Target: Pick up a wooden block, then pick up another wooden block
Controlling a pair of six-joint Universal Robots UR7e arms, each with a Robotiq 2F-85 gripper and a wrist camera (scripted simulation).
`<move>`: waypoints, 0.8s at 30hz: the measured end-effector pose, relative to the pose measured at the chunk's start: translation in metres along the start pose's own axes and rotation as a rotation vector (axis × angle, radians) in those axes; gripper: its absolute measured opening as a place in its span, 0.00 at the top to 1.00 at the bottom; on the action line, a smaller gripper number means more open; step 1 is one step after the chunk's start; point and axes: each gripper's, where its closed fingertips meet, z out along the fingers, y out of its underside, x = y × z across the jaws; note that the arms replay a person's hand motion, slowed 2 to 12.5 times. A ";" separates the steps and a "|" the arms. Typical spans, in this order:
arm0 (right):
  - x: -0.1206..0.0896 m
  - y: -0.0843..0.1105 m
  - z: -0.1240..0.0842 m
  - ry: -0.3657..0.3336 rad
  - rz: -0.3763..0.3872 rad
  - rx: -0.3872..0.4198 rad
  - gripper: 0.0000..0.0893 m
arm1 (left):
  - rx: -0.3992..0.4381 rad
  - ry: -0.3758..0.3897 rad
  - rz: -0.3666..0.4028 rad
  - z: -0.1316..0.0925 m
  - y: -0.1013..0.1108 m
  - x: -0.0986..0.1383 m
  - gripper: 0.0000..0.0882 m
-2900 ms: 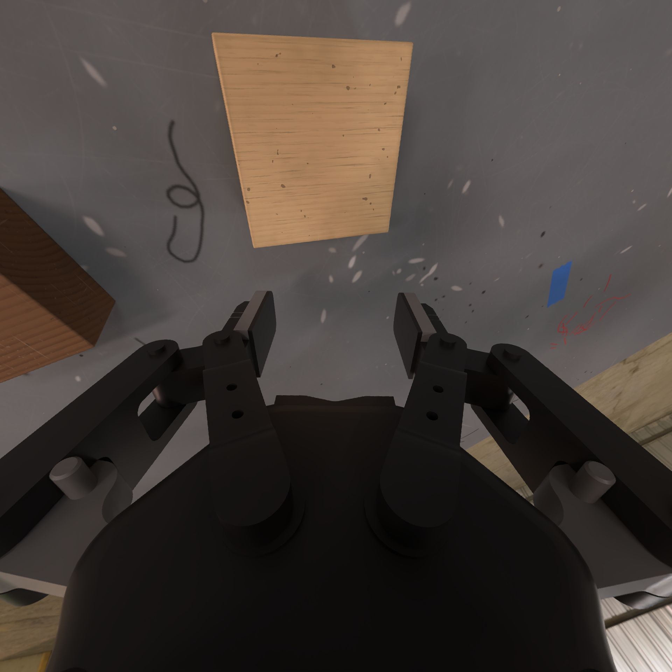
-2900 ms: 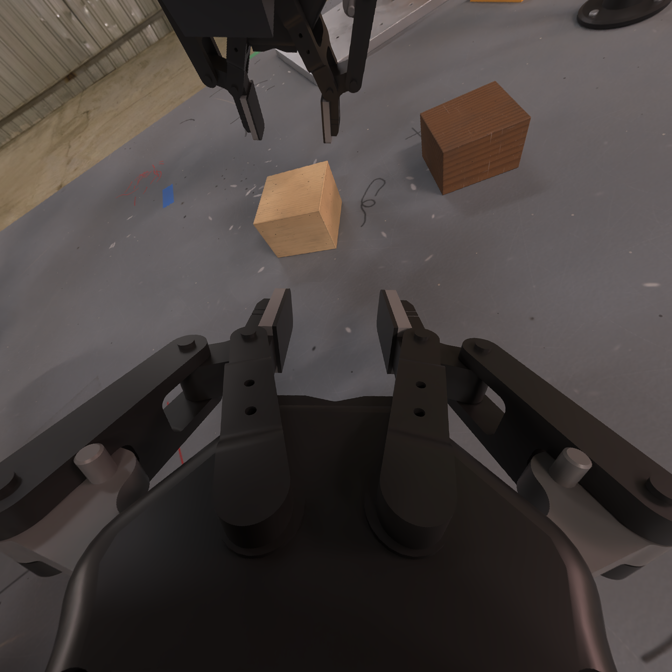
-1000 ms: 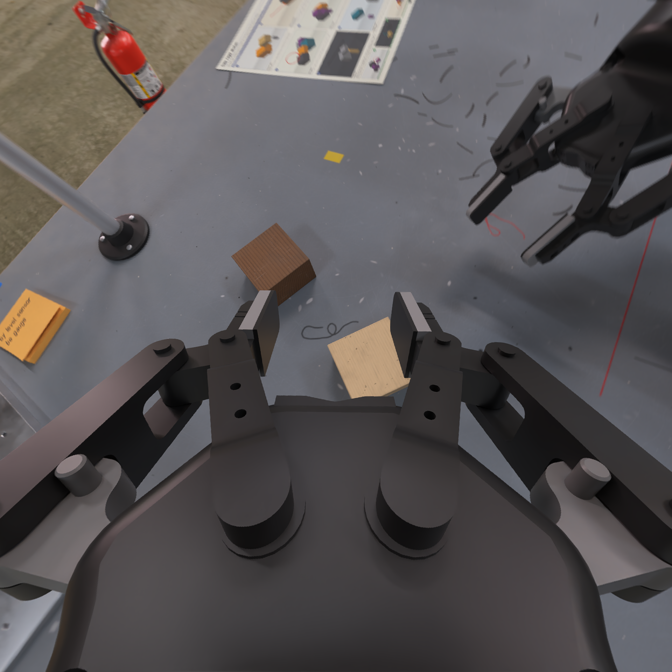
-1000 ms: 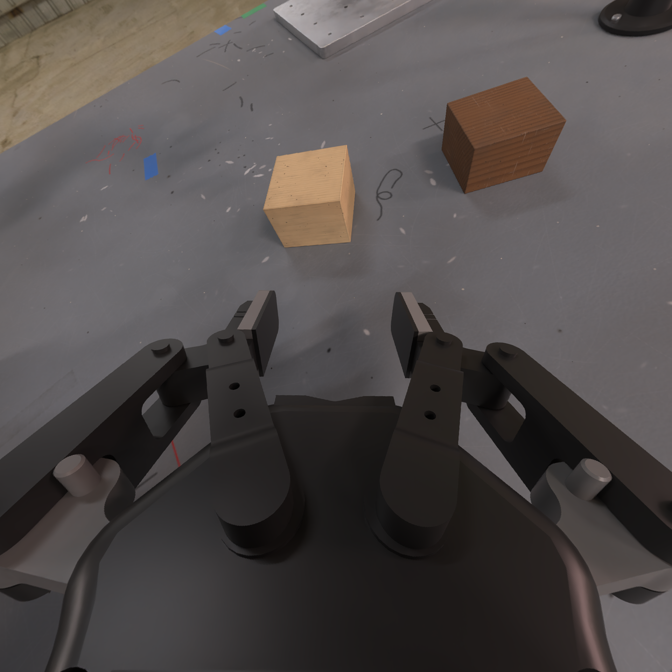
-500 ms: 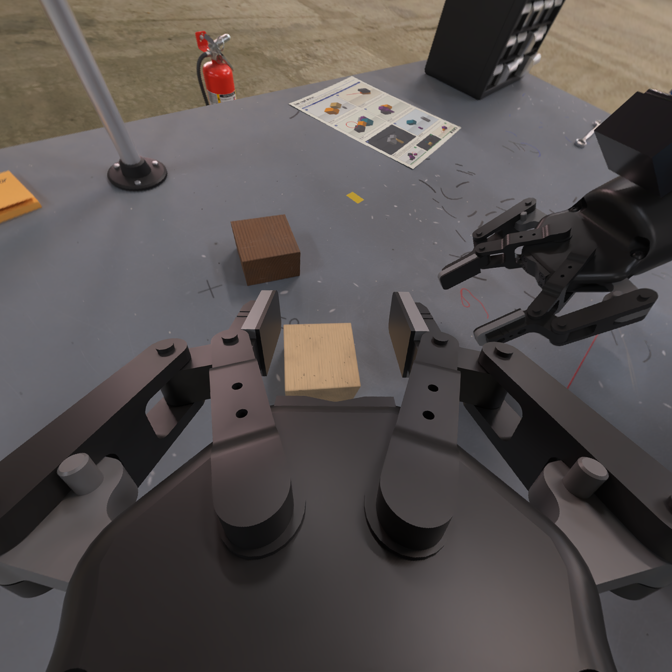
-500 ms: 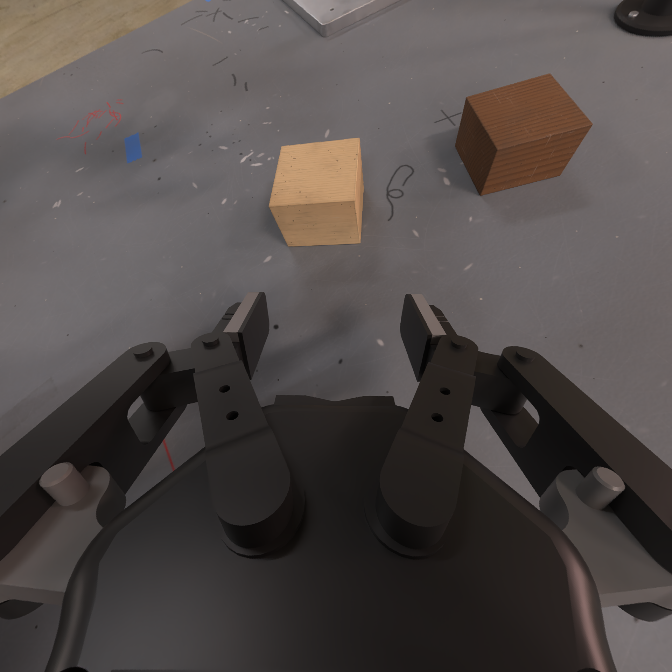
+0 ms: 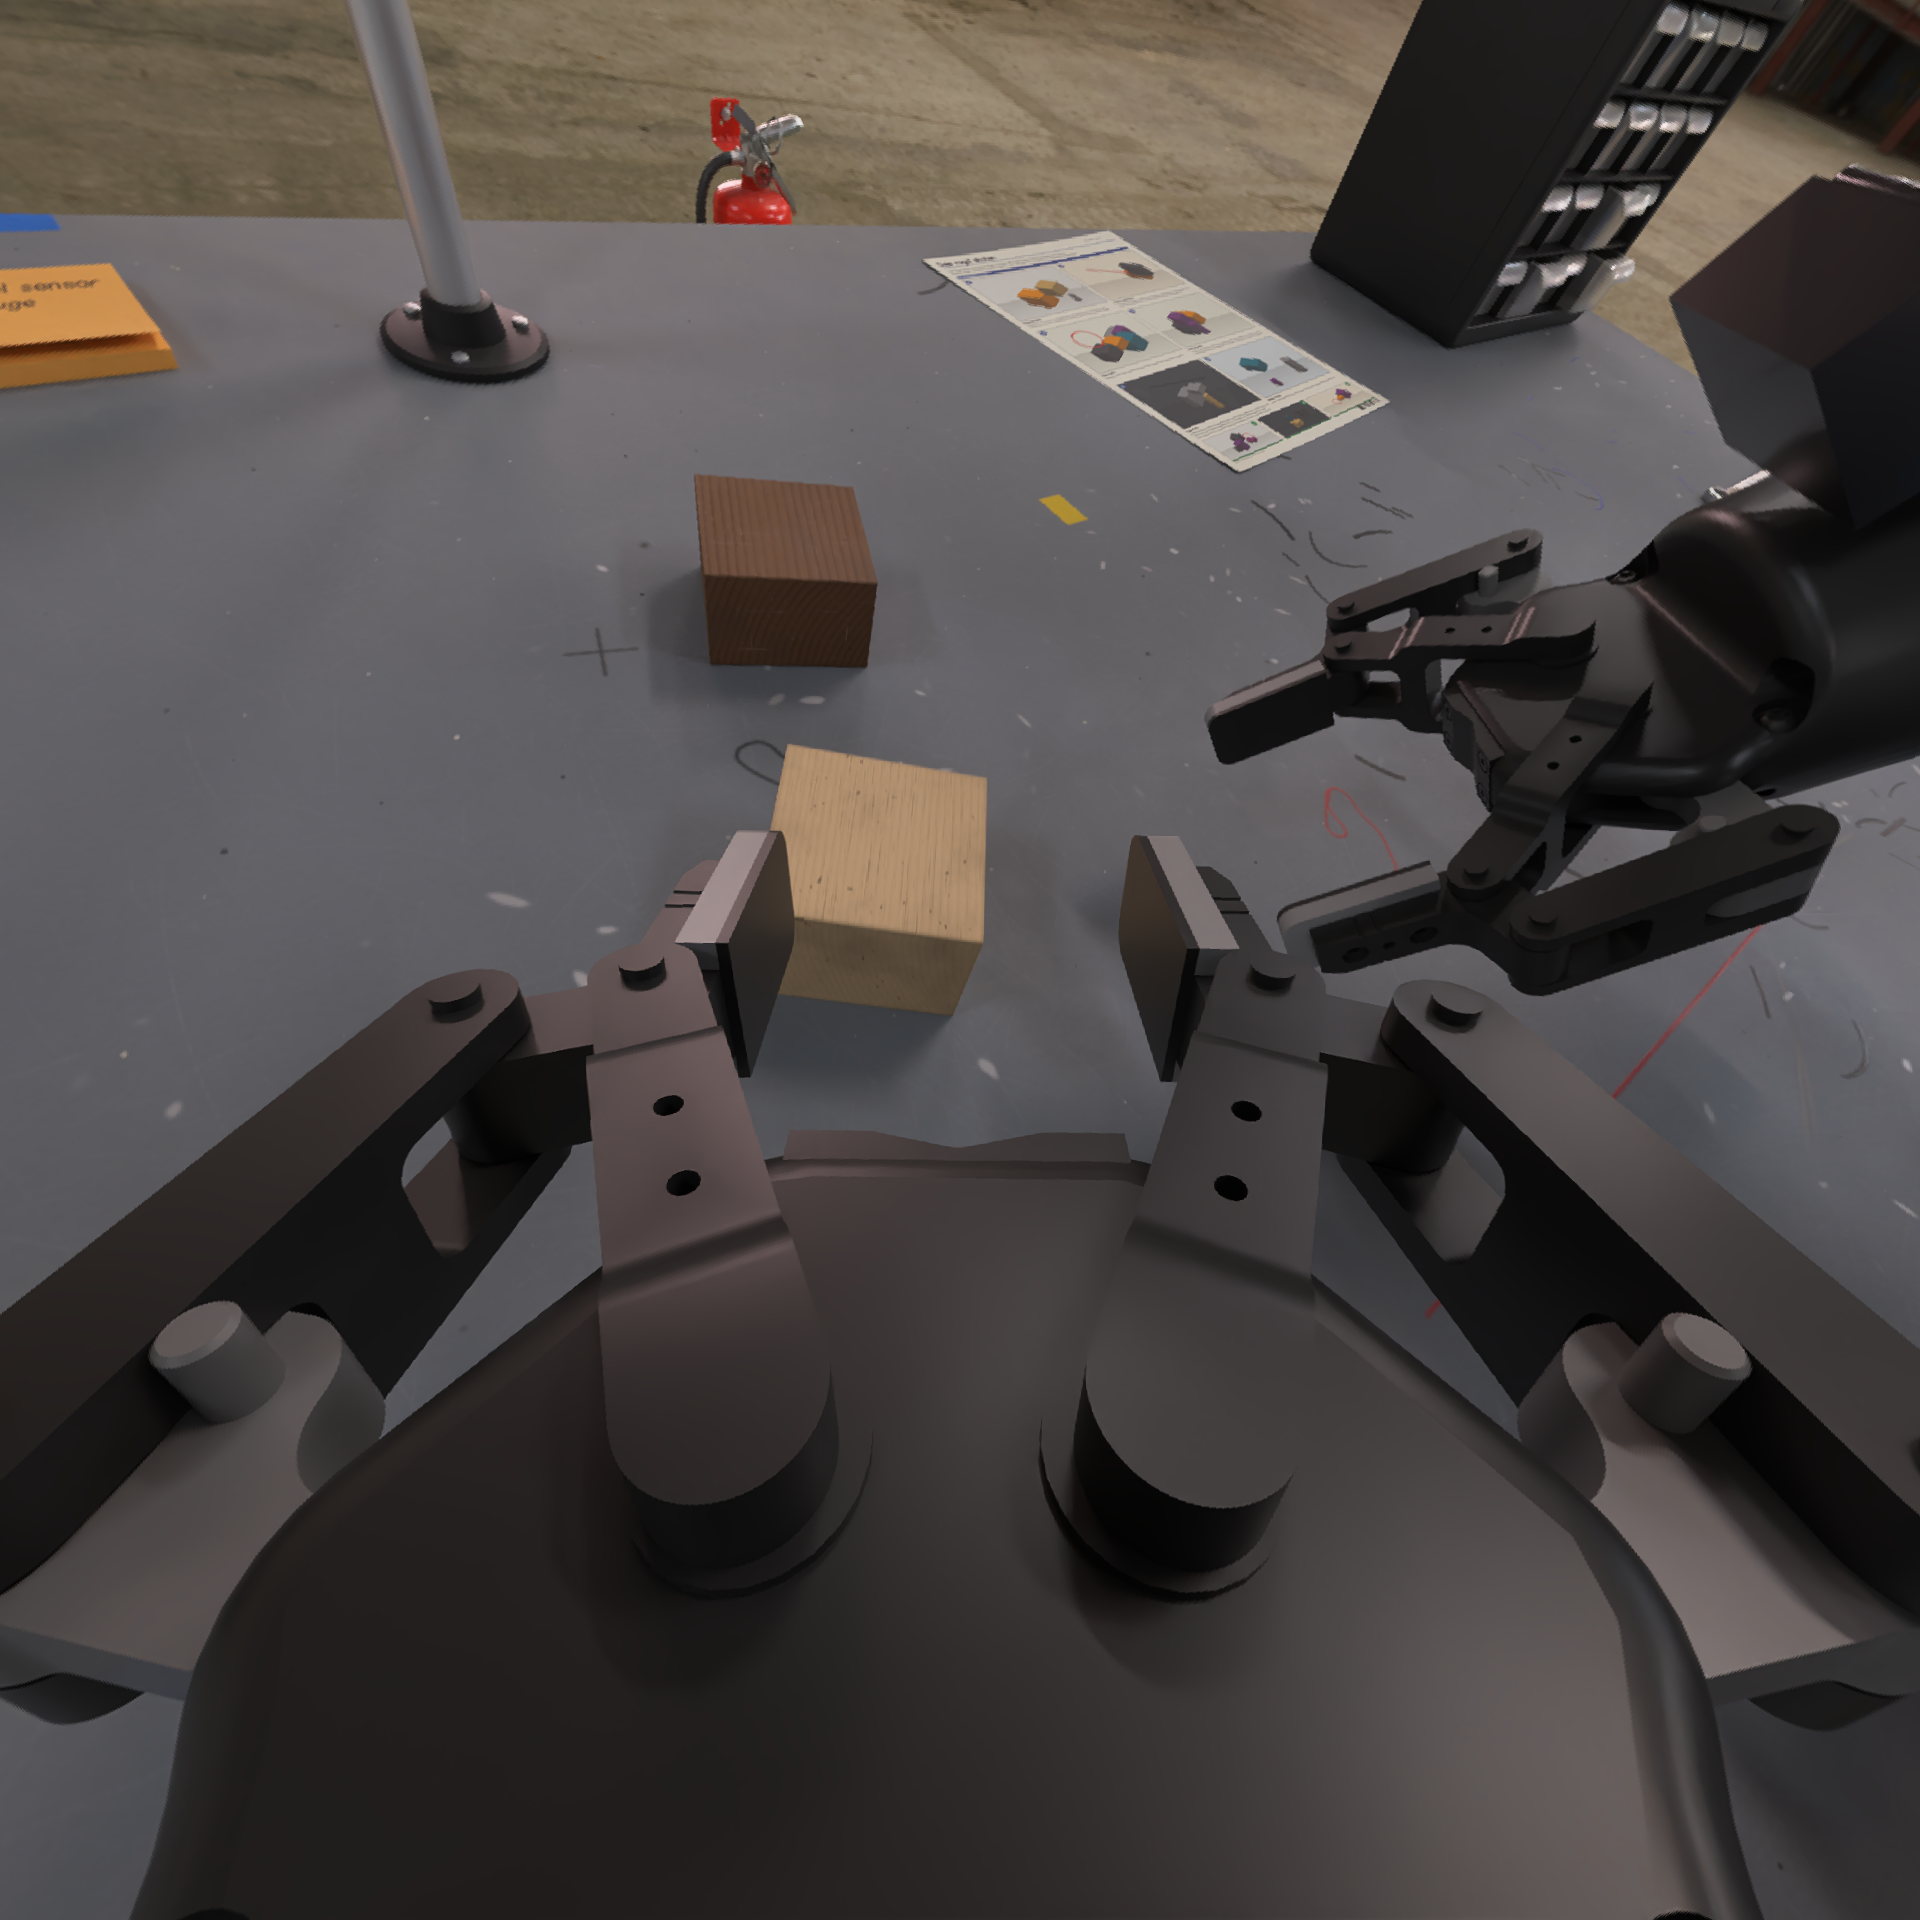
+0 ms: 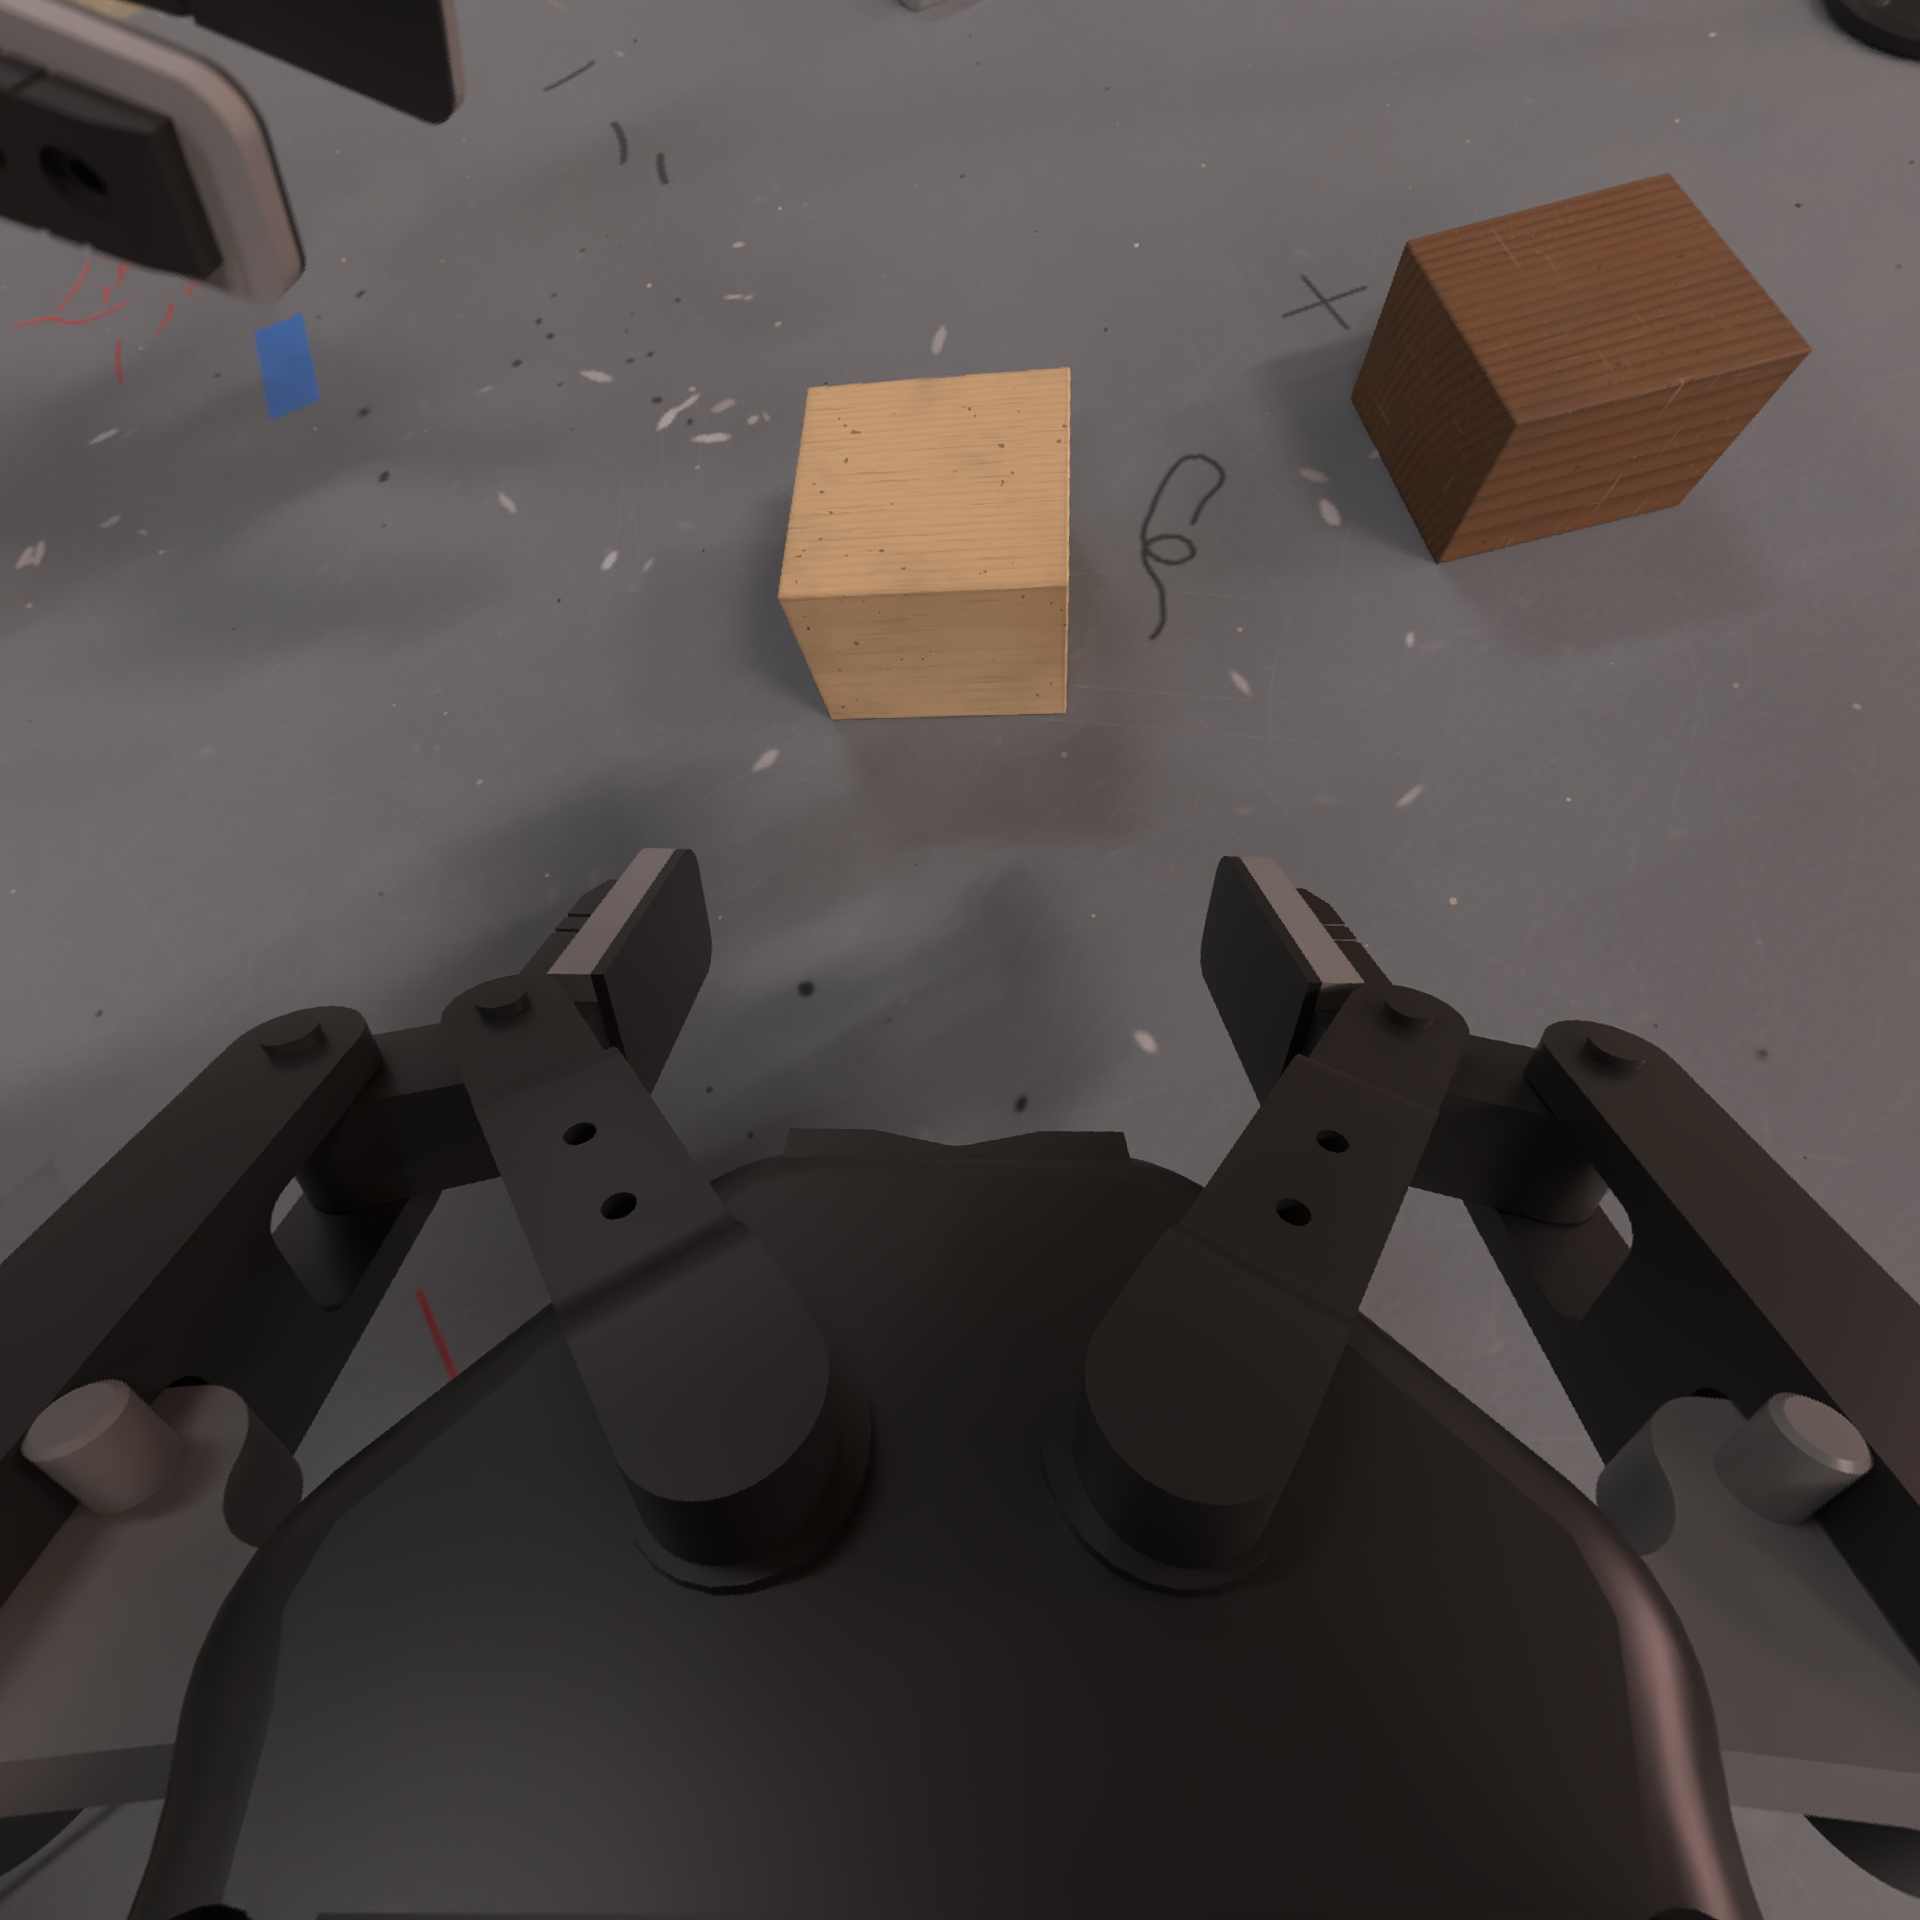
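Since the earlier frames, the left gripper (image 7: 951, 940) swings from looking straight down at the pale wooden block (image 7: 883, 883) to a low, forward-looking angle just behind it, while the right gripper (image 8: 954, 956) spreads its jaws wider and draws nearer that block.

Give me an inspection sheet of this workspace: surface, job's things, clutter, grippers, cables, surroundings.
Surface: grey table, scuffed, with pen marks and flecks.
Job's things: light wooden block and dark wooden block, both on the table, apart.
Clutter: printed sheet, orange pad, blue tape, yellow tape, pole base.
Grippers: left gripper open, empty; right gripper open, empty.
Cables: nothing seen.
Surroundings: fire extinguisher, black parts rack.
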 end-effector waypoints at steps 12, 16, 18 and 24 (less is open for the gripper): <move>-0.005 -0.009 0.021 0.060 0.021 -0.012 0.05 | 0.027 -0.065 0.008 -0.015 0.027 0.001 0.26; -0.007 -0.010 0.028 0.075 0.033 -0.030 0.04 | 0.044 -0.076 0.014 -0.020 0.031 0.002 0.26; -0.008 -0.011 0.032 0.082 0.038 -0.039 0.04 | 0.053 -0.080 0.017 -0.023 0.032 0.003 0.26; -0.011 -0.019 0.041 0.102 0.046 -0.045 0.04 | 0.076 -0.088 0.031 -0.031 0.034 0.005 0.26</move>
